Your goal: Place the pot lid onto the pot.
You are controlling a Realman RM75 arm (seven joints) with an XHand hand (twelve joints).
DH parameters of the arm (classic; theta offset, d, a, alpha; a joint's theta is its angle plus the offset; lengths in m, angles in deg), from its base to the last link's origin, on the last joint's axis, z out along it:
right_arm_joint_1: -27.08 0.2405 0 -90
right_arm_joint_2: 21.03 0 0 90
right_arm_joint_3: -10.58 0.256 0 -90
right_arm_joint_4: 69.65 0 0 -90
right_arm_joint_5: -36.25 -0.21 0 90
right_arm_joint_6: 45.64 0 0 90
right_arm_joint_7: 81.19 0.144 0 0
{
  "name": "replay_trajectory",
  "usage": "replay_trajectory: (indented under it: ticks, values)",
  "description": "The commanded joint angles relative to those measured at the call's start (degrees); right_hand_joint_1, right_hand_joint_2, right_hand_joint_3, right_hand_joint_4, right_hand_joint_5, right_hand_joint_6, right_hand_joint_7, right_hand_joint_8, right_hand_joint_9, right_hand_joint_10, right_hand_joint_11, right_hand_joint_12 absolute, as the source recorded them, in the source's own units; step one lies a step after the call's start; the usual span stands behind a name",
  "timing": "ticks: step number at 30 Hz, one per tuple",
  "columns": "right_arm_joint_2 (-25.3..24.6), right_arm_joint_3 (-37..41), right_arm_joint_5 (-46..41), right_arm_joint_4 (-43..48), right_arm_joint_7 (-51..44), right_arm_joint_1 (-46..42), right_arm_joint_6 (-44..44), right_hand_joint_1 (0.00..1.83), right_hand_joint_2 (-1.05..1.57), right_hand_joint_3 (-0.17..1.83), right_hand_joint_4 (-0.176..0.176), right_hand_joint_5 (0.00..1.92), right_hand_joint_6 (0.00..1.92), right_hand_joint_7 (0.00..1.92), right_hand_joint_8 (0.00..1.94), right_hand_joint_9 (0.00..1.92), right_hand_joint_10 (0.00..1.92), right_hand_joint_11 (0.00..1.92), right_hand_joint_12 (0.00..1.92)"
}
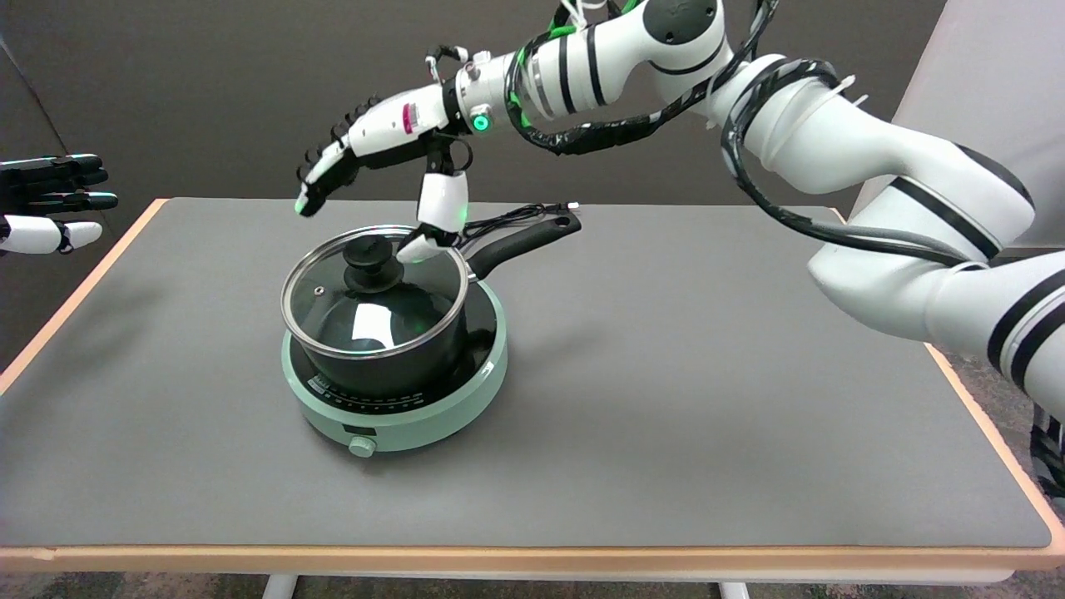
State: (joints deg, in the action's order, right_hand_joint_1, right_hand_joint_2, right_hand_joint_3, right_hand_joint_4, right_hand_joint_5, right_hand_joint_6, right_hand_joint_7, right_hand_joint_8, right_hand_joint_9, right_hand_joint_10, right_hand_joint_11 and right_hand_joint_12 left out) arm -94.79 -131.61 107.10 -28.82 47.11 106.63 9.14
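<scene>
The green cooker [399, 399] is the thing to start from: it sits on the grey bench [666, 416], with its small round knob [362, 447] on the side nearest to us, where a cook can reach it. On top of the cooker stands the black pot [416, 349], so the heat can get to its bottom. On top of the pot lies the glass pot lid [366, 304]. Its shiny rim looks like it rests flat all the way round the pot, so I think the lid is where the task wants it. The black lid knob [369, 259] sticks up in the middle, and that is the part made for holding. The pot's long handle [526, 239] points away from the cooker to the far right, out past the hot part. Above the far side of the cooker hangs the right hand [391, 158]. Its fingers [329, 170] are spread and hold nothing. The thumb [439, 208] points down and its tip sits just beside the lid knob, maybe touching the glass; I cannot tell. I think the hand is letting go. Behind the cooker a black cable [507, 218] lies on the bench.
</scene>
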Motion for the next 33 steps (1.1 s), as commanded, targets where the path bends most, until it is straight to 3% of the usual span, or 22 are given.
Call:
replay_trajectory:
  ticks: [1,6,18,25,29,33]
  values:
    - [5.79,9.04,2.69,11.08,1.36,-4.34,-1.29,0.73,0.37,0.90,0.033,0.26,0.16,0.17,0.16,0.15,0.22,0.18,0.55]
    - [8.28,13.89,3.02,17.12,1.36,-7.84,-1.19,0.70,0.38,0.88,0.032,0.26,0.16,0.18,0.16,0.15,0.22,0.17,0.55]
    - [15.12,42.49,2.46,34.45,1.36,-25.95,-4.23,0.70,0.41,0.91,0.048,0.33,0.16,0.31,0.17,0.27,0.24,0.22,0.57]
    - [15.72,58.84,3.18,45.59,0.88,-41.59,-17.73,0.74,0.46,0.95,0.093,0.42,0.18,0.48,0.16,0.44,0.28,0.33,0.69]
    - [15.91,64.41,3.12,49.46,0.82,-48.69,-23.51,0.69,0.48,0.93,0.106,0.44,0.19,0.53,0.17,0.49,0.30,0.36,0.73]
    - [15.37,68.33,2.43,52.13,0.72,-55.97,-34.95,0.59,0.57,0.83,0.107,0.45,0.20,0.53,0.19,0.52,0.28,0.37,0.73]
